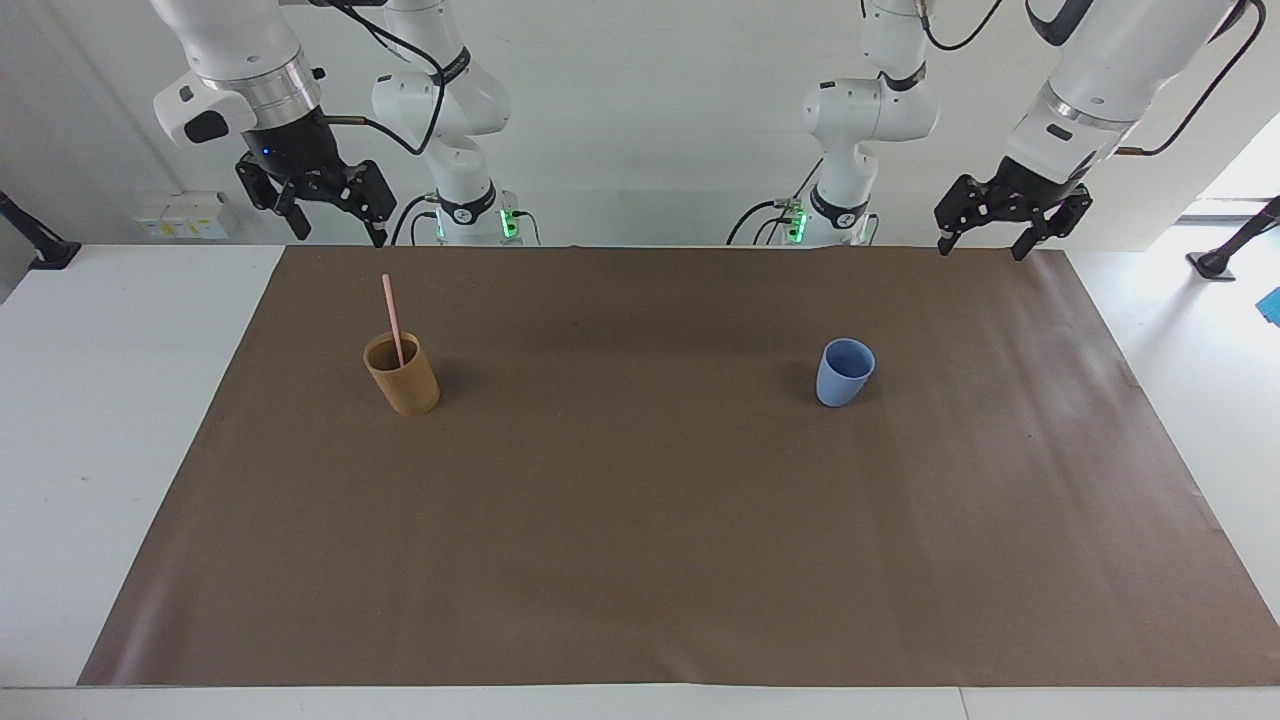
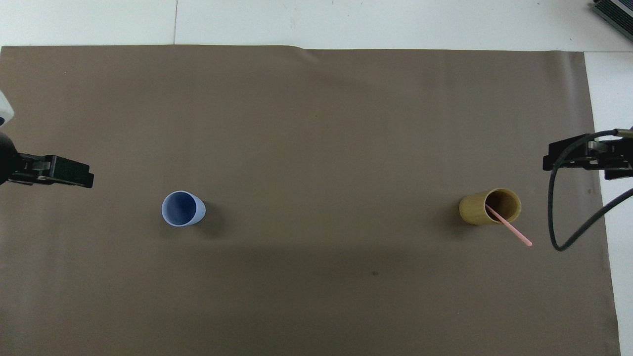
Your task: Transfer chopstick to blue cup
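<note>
The pale pink chopstick point(image 1: 392, 315) point(image 2: 512, 231) stands slanted in a tan-brown cup point(image 1: 403, 380) point(image 2: 477, 210) toward the right arm's end of the table, its top leaning toward the robots. The light blue cup point(image 1: 845, 373) point(image 2: 183, 208) stands upright with nothing in it toward the left arm's end. My right gripper point(image 1: 340, 235) point(image 2: 559, 160) hangs open, high over the mat's edge by the tan cup and apart from the chopstick. My left gripper point(image 1: 982, 248) point(image 2: 74, 175) hangs open and holds nothing, high over the mat's edge at its own end.
A brown mat point(image 1: 640, 520) point(image 2: 316, 123) covers most of the white table point(image 1: 100, 400). The two cups stand far apart on it, about level with each other. A black cable point(image 2: 568, 232) loops down from the right arm.
</note>
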Robot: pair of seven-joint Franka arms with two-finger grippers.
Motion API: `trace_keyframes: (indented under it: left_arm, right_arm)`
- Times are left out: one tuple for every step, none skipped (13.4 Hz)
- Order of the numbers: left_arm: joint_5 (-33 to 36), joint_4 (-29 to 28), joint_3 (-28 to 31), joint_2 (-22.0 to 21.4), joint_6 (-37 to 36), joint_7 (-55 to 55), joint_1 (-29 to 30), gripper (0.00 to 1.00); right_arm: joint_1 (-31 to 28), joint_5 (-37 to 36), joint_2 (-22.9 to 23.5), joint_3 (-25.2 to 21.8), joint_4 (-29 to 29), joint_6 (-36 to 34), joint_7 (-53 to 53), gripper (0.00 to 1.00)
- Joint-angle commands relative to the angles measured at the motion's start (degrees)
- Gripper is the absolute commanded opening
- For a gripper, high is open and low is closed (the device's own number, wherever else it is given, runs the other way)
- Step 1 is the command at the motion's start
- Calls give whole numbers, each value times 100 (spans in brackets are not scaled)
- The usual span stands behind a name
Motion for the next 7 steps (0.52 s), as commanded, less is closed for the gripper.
trace_keyframes:
  left_arm:
    - [27, 2, -49, -19, -6, 15, 73, 100]
    - [27, 2, -49, -19, -15, 15, 82, 100]
    - [27, -7, -49, -19, -6, 6, 82, 100]
    - [27, -15, -49, -19, 3, 24, 82, 100]
    - [27, -24, -49, -28, 29, 41, 73, 100]
    - [27, -42, -49, -28, 46, 42, 82, 100]
    - [27, -51, -49, -28, 73, 50, 82, 100]
  right_arm:
    - [-88, 4, -119, 41, -137, 60, -143, 100]
    - [-88, 4, -119, 41, -137, 60, -143, 100]
    - [-88, 4, -119, 41, -137, 60, -143, 100]
    - [-88, 4, -119, 41, -137, 60, -143, 100]
    - [-88, 4, -119, 41, -137, 60, -143, 100]
    - [-88, 4, -119, 41, -137, 60, -143, 100]
    - [-88, 4, -119, 41, -137, 60, -143, 100]
